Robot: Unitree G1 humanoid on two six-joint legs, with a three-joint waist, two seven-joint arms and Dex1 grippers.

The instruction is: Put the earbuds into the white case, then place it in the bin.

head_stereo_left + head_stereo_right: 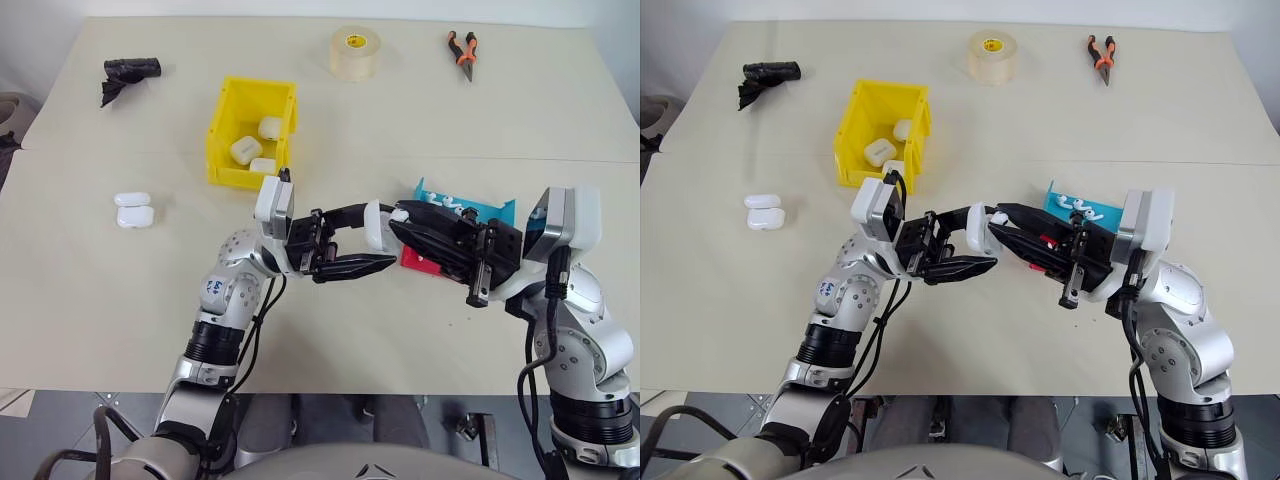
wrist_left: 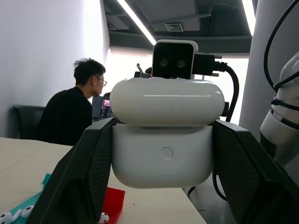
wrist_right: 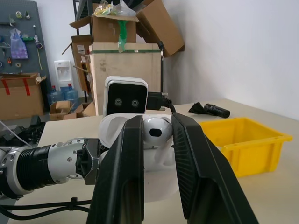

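Note:
My left gripper [image 1: 382, 237] is shut on the white case [image 1: 377, 225] and holds it above the table, its two fingers [image 2: 88, 172] clamped on the sides of the case [image 2: 163, 135]. In the right wrist view the lid stands open behind a white earbud [image 3: 155, 131], which sits pinched between the tips of my right gripper [image 3: 156, 122] right at the case's mouth. That gripper [image 1: 398, 224] meets the case from the right. The yellow bin [image 1: 215, 140] stands behind on the left with three white cases inside. More earbuds [image 1: 450, 203] lie in the teal tray [image 1: 490, 212].
A red tray [image 1: 418, 262] lies under my right gripper. One white case rests on the table at the left. A tape roll [image 1: 355, 52], pliers [image 1: 462, 52] and a black object [image 1: 130, 72] sit at the far edge. A seated person [image 2: 70, 112] is beyond the table.

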